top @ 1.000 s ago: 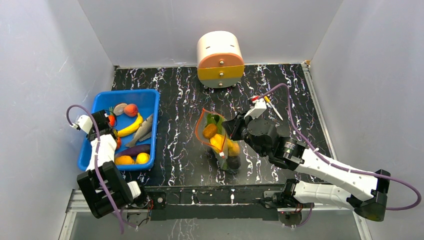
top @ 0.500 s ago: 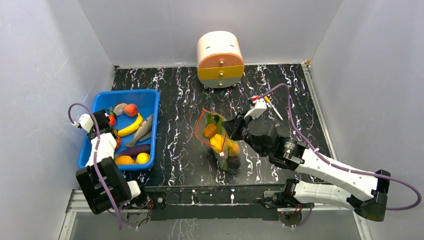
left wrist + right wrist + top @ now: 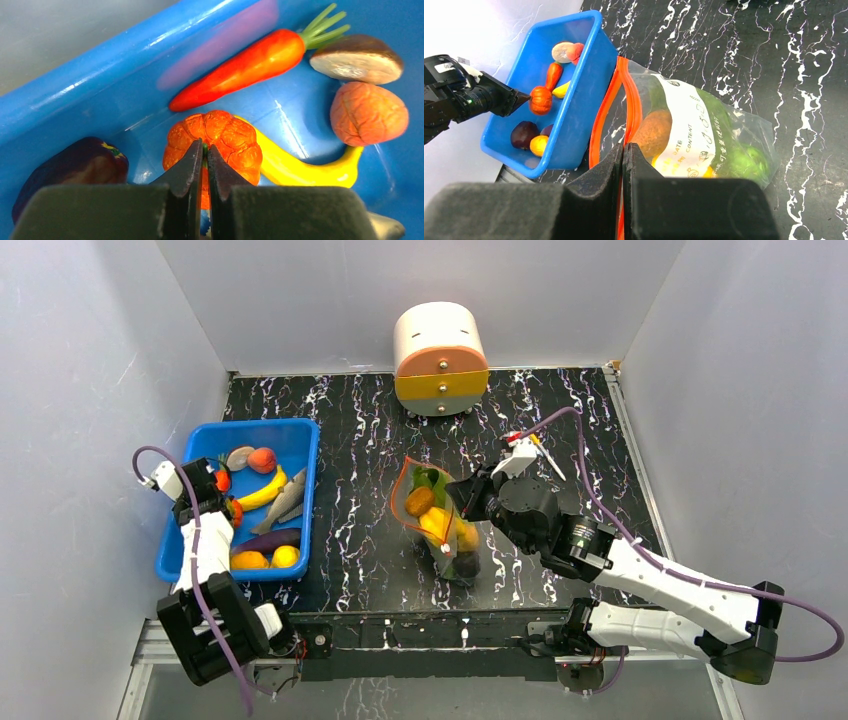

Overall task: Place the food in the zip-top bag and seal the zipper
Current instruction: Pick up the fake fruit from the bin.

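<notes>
Right wrist view: the white label on the clear zip-top bag carries the printed words "DATE" and "CONTENT" in dark capitals, running sideways along it. A line of finer print and small round symbols beside them is too small to read. From overhead, the label's print cannot be made out.

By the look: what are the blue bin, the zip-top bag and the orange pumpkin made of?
blue bin: rigid moulded plastic, glossy; bright streak highlights along its rim.
zip-top bag: thin clear plastic film; the food shows through it and its creases glint.
orange pumpkin: probably foam or soft plastic, painted, semi-matte; pebbly lobed skin with only dull sheen. Which one is unclear.
</notes>
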`<action>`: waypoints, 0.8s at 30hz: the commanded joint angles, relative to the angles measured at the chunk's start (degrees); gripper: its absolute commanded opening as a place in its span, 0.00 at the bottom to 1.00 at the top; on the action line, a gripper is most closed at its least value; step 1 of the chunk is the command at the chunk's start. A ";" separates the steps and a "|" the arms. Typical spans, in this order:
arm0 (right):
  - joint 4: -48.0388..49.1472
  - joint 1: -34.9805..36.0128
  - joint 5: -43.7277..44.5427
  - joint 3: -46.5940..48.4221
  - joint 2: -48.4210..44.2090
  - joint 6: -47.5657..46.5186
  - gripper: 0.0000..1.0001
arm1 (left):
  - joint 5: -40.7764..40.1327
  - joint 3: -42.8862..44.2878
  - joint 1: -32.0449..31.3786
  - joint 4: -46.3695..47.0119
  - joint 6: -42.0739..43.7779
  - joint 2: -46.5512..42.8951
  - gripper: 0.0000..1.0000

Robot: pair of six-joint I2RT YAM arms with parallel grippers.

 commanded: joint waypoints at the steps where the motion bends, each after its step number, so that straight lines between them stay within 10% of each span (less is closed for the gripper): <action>1: 3.81 0.12 0.92 1.61 -1.50 0.32 0.00 | 2.15 1.65 -0.67 -1.75 2.31 -4.03 0.00; 13: 4.12 0.15 1.82 1.74 0.43 -0.29 0.00 | 7.25 9.32 -8.25 -6.14 7.96 -8.12 0.00; 24: 5.87 0.16 3.42 1.30 1.62 0.70 0.00 | 28.32 16.48 -15.50 -6.80 9.87 -10.62 0.00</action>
